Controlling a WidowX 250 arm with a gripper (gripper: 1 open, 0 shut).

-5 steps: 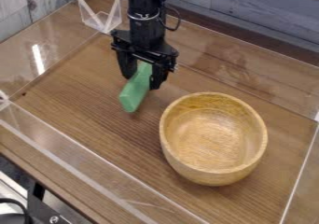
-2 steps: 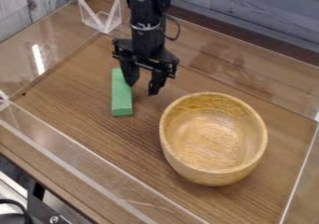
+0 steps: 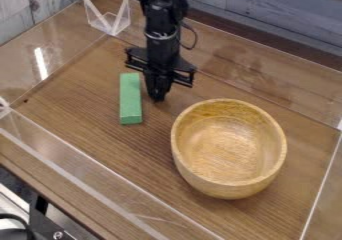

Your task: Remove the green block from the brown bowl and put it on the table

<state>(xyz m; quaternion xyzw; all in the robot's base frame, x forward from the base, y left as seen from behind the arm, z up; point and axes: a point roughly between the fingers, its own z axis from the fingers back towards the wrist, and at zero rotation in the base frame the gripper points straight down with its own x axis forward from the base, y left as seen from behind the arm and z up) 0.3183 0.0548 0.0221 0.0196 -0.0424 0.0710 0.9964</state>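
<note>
- The table [image 3: 80, 144] is dark brown wood grain with long plank streaks, and low clear acrylic walls [image 3: 60, 34] run along its edges.
- The green block [image 3: 130, 98] lies flat on the table, left of the middle of the view, its long side running roughly from far to near.
- It is a small, bright green bar, elongated, with plain matte faces and no markings that can be made out.
- The block rests free on the wood, with nothing gripping it.
- Just to the right of the block, the gripper [image 3: 159, 92] hangs from the black arm, pointing straight down with its tips low over the tabletop.
- Its jaws are drawn together into one narrow point and hold nothing; a thin strip of bare table shows between them and the block.
- Further right and nearer the camera sits the brown bowl [image 3: 229, 146], round, light wood with visible grain and a thick rim.
- The bowl's hollow holds nothing, and the block lies well outside it, apart from its left rim.
</note>
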